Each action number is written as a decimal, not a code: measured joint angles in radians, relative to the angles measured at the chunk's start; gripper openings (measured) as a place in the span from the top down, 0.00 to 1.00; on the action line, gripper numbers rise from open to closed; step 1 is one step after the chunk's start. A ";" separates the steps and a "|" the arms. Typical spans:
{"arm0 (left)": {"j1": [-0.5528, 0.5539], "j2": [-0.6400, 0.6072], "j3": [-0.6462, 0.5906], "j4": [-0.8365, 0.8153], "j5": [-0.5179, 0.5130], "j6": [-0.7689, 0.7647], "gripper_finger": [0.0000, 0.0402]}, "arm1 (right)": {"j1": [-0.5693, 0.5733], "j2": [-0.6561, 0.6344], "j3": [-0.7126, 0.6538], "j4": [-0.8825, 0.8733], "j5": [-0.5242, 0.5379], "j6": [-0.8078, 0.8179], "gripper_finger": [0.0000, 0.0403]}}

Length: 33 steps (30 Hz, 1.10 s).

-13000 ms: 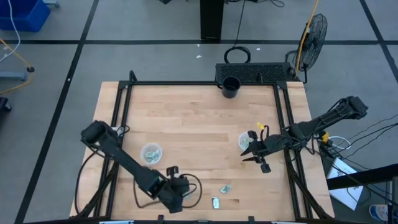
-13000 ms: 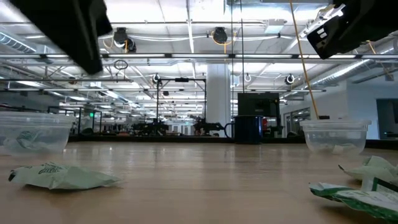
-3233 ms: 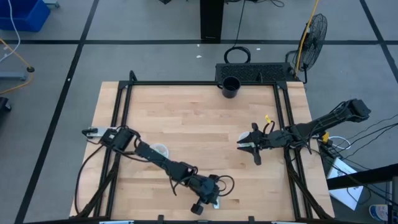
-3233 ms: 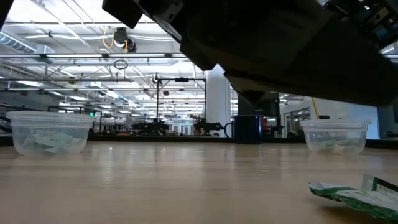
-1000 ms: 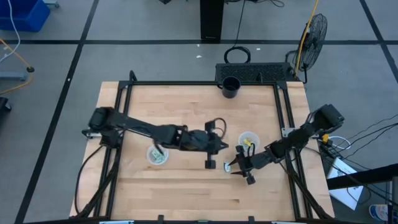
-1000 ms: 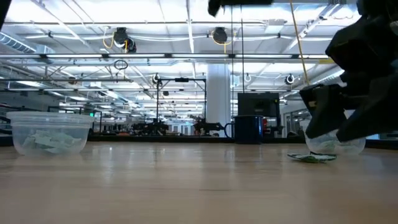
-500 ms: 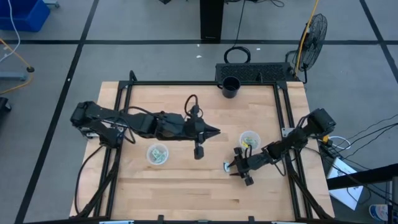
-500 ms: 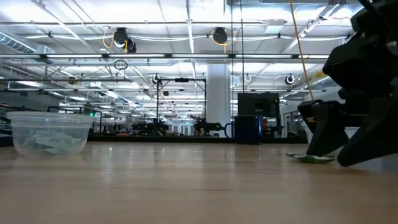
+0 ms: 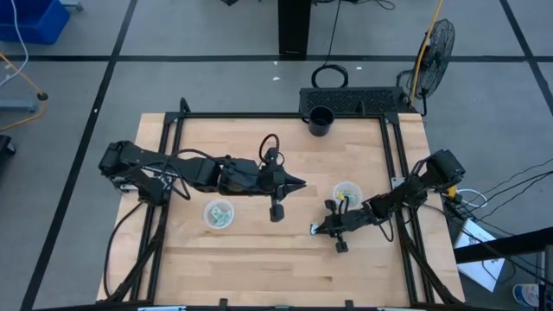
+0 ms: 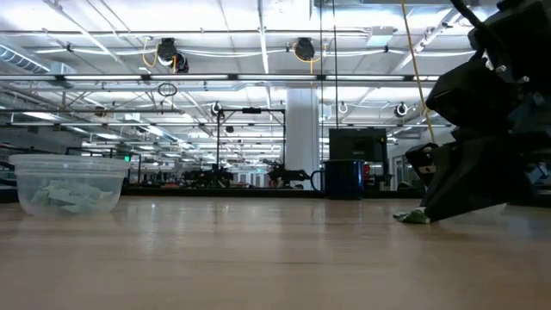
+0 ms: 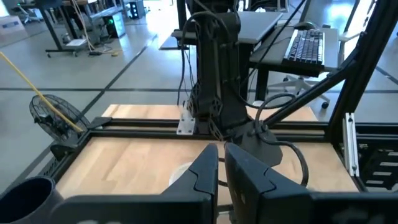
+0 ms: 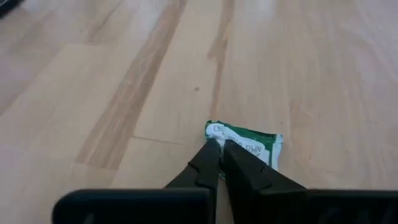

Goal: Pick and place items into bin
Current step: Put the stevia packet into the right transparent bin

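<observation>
Overhead looks straight down; low camera skims the shared table (image 9: 259,250).

This is a big robot lab, like a workshop hall. The wooden desk (image 9: 276,155) sits in a black metal frame (image 9: 168,147) on a grey floor (image 9: 173,52) marked with dark lines. High up are white beams and long lights (image 10: 258,52), and far back stand more work benches (image 10: 224,176). A fan (image 9: 436,43) stands by the desk, with cables (image 9: 518,186) beside it. A keyboard (image 11: 306,43) rests on another table.
</observation>
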 joint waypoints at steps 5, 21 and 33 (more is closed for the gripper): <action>0.000 0.000 0.000 -0.006 0.000 -0.005 0.91 | 0.015 -0.093 -0.004 0.005 0.001 0.008 0.98; 0.000 0.000 0.000 -0.016 0.000 -0.009 0.91 | 0.026 -0.697 -0.002 -0.708 0.326 0.079 0.99; 0.000 0.000 0.000 -0.032 0.000 -0.009 0.91 | 0.026 -0.828 -0.002 -1.215 0.474 0.592 0.99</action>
